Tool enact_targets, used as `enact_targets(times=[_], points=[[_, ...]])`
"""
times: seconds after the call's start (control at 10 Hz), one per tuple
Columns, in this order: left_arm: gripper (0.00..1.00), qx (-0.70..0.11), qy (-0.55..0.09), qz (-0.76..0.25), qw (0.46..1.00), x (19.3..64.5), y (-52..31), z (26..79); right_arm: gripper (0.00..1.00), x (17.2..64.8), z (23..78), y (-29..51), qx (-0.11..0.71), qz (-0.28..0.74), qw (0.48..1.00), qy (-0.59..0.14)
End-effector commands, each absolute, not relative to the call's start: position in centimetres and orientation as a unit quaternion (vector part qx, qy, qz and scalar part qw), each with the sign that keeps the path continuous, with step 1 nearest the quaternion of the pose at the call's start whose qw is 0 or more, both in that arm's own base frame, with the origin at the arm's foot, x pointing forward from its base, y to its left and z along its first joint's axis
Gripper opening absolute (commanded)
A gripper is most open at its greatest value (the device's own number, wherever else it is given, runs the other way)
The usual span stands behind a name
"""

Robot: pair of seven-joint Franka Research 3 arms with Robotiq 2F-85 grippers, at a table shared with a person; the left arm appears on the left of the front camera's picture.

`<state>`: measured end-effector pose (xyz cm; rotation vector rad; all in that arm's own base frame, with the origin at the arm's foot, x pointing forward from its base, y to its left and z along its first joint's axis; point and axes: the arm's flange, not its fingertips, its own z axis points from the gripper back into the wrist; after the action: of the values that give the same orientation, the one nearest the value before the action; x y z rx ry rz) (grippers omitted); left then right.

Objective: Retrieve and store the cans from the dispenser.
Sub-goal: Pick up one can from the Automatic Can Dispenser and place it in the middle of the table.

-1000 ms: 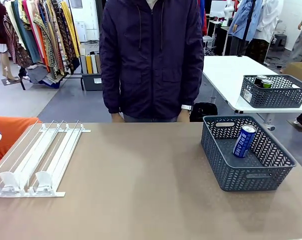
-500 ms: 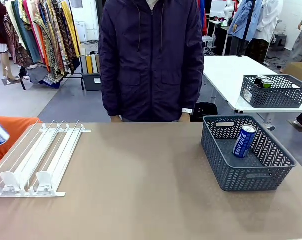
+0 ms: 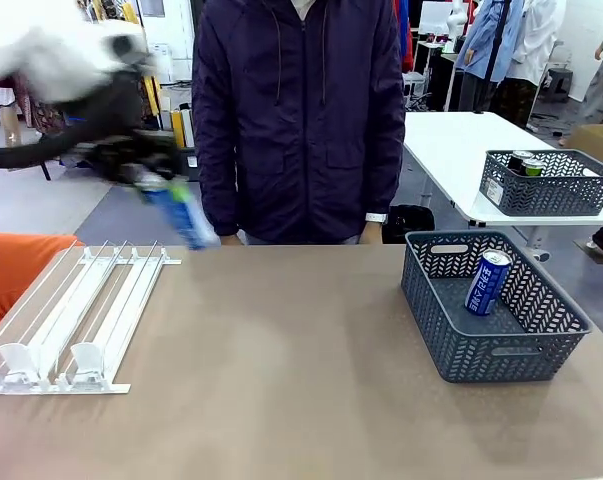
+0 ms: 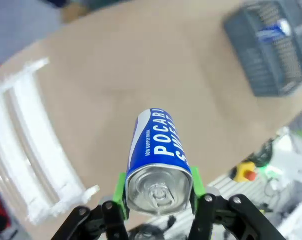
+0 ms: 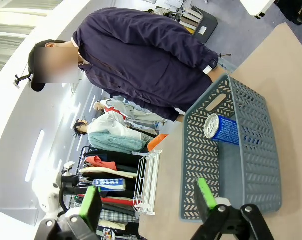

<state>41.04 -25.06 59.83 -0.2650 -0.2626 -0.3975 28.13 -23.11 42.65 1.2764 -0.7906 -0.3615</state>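
Two blue cans [image 3: 181, 215] [image 3: 488, 282], one dispenser [image 3: 76, 315], two mesh baskets [image 3: 556, 330] [image 3: 551, 195]

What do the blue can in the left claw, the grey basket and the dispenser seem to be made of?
Blue can: probably thin aluminium, given its bare silver top and glossy printed blue wall.
Grey basket: seemingly moulded plastic with a matte finish, given its even lattice walls and cut handle slots.
Dispenser: apparently white and clear plastic, smooth and slightly glossy, as the table shows through its rails.

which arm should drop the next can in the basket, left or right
Left, probably. The left gripper is already shut on a blue can, carried above the table. The right gripper is open and empty beside the grey basket, which holds one can.
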Motion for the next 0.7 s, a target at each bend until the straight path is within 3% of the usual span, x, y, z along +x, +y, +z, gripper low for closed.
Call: enact_targets(times=[0.0,0.3,0.6], points=[[0.00,-0.072,-0.078,-0.294,0.950,45.2,-32.4,58.3,1.00,28.3,43.1,-23.1,0.582,-0.168,0.710,-0.359],[0.00,-0.032,-0.068,-0.341,0.937,44.0,-41.7,50.9,1.00,28.3,43.1,-23.1,0.582,-0.168,0.710,-0.359],[0.00,0.026,-0.056,-0.334,0.941,43.6,-43.2,44.7,1.00,28.3,43.1,-23.1,0.582,-0.168,0.710,-0.359]])
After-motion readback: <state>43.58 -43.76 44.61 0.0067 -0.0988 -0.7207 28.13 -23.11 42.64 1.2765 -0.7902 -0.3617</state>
